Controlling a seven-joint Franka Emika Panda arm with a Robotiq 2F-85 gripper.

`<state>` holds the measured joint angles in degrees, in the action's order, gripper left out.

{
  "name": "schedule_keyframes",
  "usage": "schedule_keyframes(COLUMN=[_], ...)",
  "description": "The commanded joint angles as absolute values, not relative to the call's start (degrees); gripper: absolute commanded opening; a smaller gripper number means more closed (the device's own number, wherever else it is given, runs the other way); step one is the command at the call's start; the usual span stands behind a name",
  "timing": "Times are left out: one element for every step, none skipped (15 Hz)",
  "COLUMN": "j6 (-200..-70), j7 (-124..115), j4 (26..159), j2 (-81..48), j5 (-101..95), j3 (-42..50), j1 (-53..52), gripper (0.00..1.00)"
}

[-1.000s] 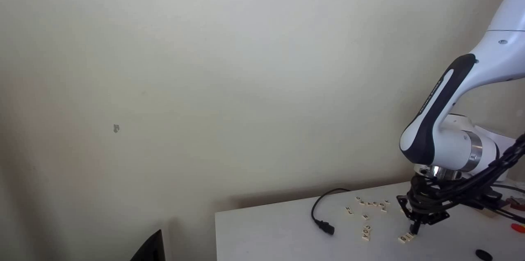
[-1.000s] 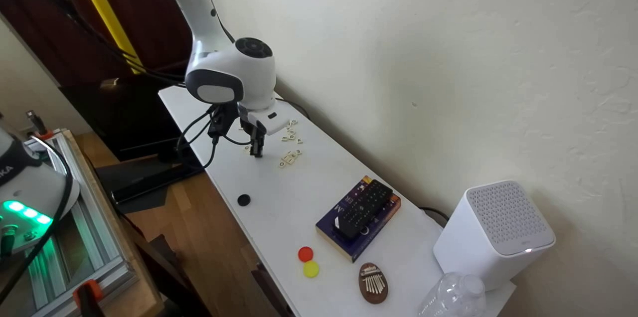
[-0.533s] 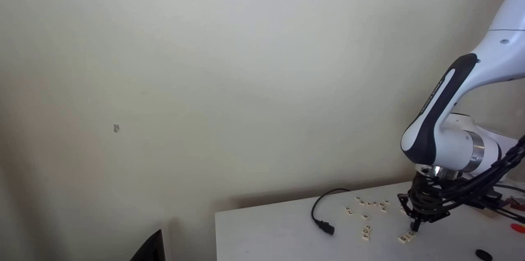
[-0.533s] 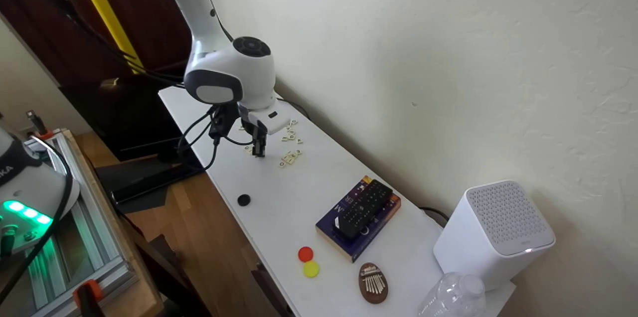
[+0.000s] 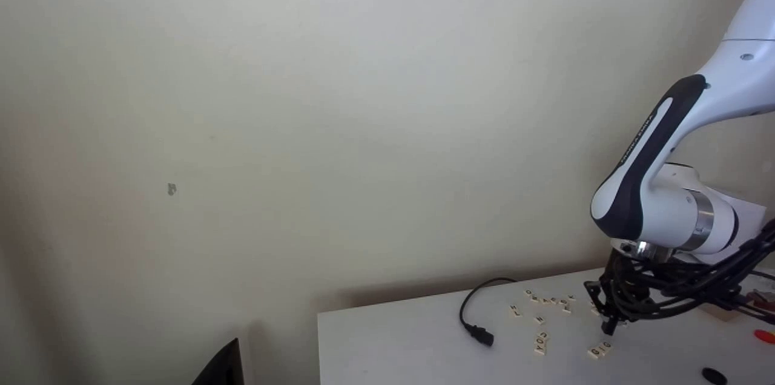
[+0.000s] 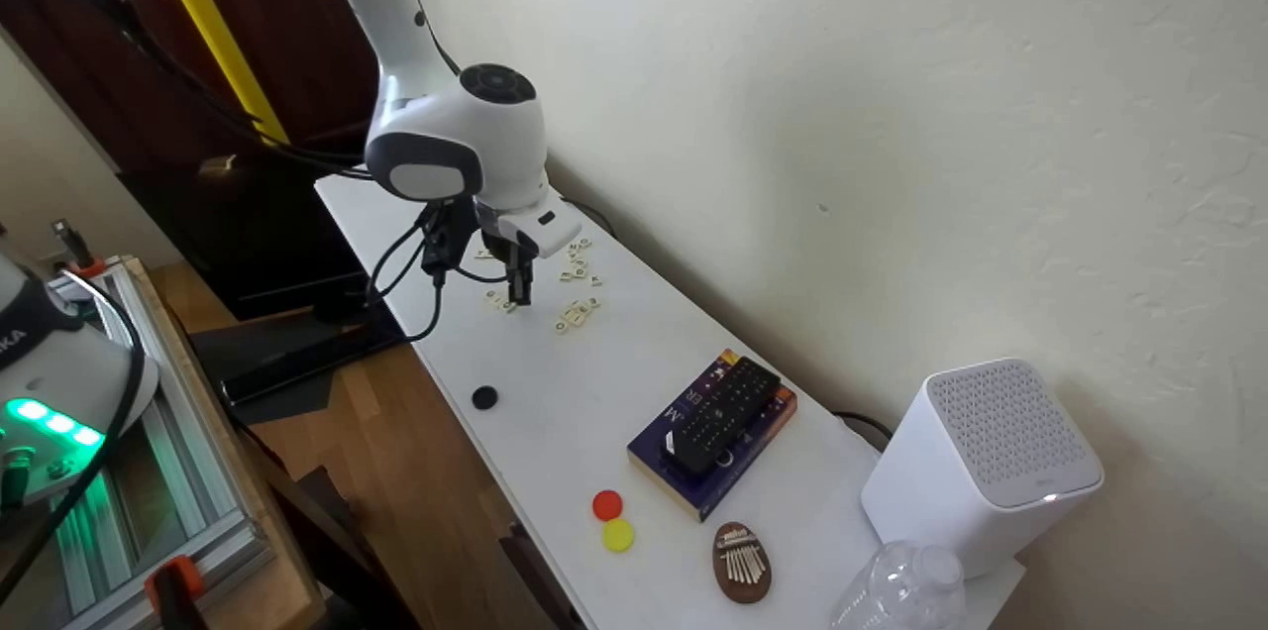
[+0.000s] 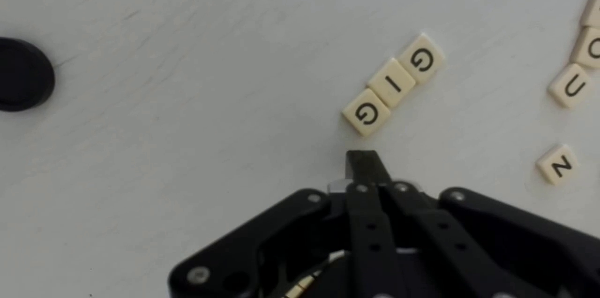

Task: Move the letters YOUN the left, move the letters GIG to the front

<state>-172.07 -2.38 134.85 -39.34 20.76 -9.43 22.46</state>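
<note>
Three cream letter tiles, GIG (image 7: pixel 391 82), lie side by side in a slanting row on the white table in the wrist view. They show in an exterior view as the GIG row (image 5: pixel 599 350). My gripper (image 7: pixel 362 153) is shut with nothing in it, its tip just short of the nearest G (image 7: pixel 366 113). In an exterior view my gripper (image 5: pixel 609 330) hangs just above that row, apart from it. At the right of the wrist view are the O tile (image 7: pixel 589 48), the U tile (image 7: pixel 569 85) and, a little apart, the N tile (image 7: pixel 558 164). The Y is cut off there, but the Y tile (image 5: pixel 539 349) shows in an exterior view.
Several other letter tiles (image 5: pixel 548 300) lie farther back. A black disc (image 7: pixel 23 74) is left of GIG. A black cable plug (image 5: pixel 481 335) rests beside the tiles. A book (image 6: pixel 693 442) with a remote (image 6: pixel 723 415), coloured discs (image 6: pixel 607 505) and a thumb piano (image 6: pixel 741 563) share the table.
My gripper has lifted and drawn back from the GIG row. The G at its end, hidden behind the fingertips before, now shows. The gripper has stayed shut.
</note>
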Motion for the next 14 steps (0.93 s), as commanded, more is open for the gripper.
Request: schedule_keyframes(j6=[-171.8,-172.1,-172.4,-172.3,-172.4,-171.6,-171.7,-172.1,-172.1,-172.2,-172.2,-172.0,-172.2,-172.3], j7=[0.4,1.0,1.6,2.2,2.8,3.1,3.5,3.9,4.0,4.3,4.8,5.5,6.0,6.4], j4=[137.0,137.3,137.3,137.6,137.7,137.6,137.6,137.8,137.7,137.8,137.7,137.7,137.9,137.9], j2=[-37.1,-36.8,-36.8,-36.4,-36.3,-36.3,-36.3,-36.2,-36.1,-36.1,-36.3,-36.3,-36.0,-36.1], j5=[18.0,17.1,16.3,15.1,13.9,13.0,11.9,11.1,10.2,9.3,8.4,7.5,6.7,6.0], j3=[-9.0,-8.4,-8.1,-7.5,-7.1,-6.8,-6.4,-6.3,-5.8,-5.4,-4.9,-4.8,-4.6,-4.5], j1=[21.6,20.7,20.1,19.2,18.5,17.7,17.0,16.6,15.8,14.9,14.2,13.9,13.6,13.3], gripper=[0.0,0.0,0.0,0.0,0.0,0.0,0.0,0.0,0.0,0.0,0.0,0.0,0.0,0.0])
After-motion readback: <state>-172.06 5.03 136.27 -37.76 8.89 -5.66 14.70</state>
